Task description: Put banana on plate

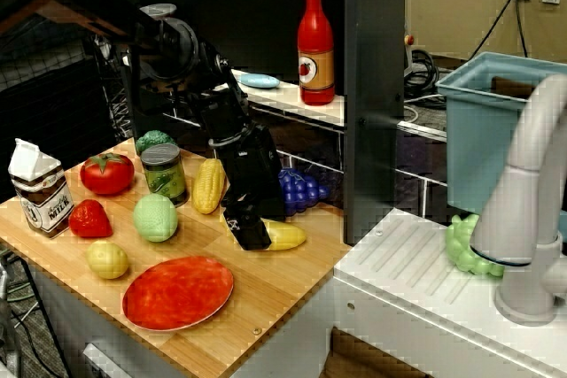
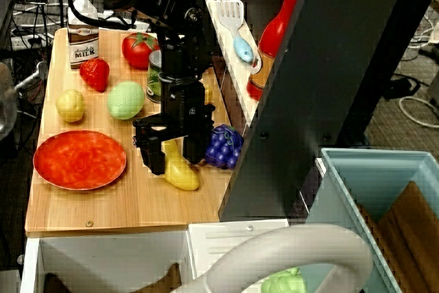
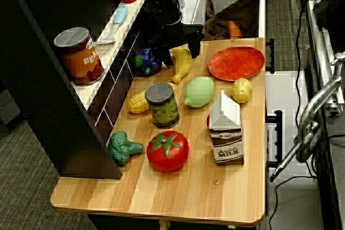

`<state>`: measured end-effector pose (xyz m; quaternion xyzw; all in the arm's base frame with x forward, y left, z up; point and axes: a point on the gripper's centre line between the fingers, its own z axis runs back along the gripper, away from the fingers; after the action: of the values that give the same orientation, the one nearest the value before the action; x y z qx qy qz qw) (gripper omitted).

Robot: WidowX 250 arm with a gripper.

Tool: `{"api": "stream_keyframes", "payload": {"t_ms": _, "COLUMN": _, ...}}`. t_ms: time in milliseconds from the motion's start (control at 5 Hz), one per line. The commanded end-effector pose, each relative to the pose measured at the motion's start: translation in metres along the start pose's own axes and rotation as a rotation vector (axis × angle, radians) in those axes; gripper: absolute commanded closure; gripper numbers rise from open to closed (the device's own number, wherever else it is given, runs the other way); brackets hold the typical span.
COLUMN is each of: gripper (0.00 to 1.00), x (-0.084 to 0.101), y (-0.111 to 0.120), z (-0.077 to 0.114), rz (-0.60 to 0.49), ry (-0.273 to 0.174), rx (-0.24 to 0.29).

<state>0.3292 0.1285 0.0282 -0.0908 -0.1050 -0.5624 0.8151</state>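
Black gripper (image 2: 167, 158) down, jaws wide astride the glossy yellow plastic banana (image 2: 180, 171): close next, then lift toward the flat red-orange plate (image 2: 79, 160).

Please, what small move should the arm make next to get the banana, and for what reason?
Probably close the gripper on the banana. The jaws look open and low around the banana's middle, and the banana lies on the wooden board beside the grapes. The plate is bare, so the banana is not yet moved. Lifting should come only after a firm hold.
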Motion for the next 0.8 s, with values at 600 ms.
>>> {"api": "stream_keyframes", "payload": {"t_ms": 600, "gripper": 1.00, "x": 0.004, "y": -0.041, "z": 0.077, "rz": -0.034, "ry": -0.072, "rx": -0.101}}
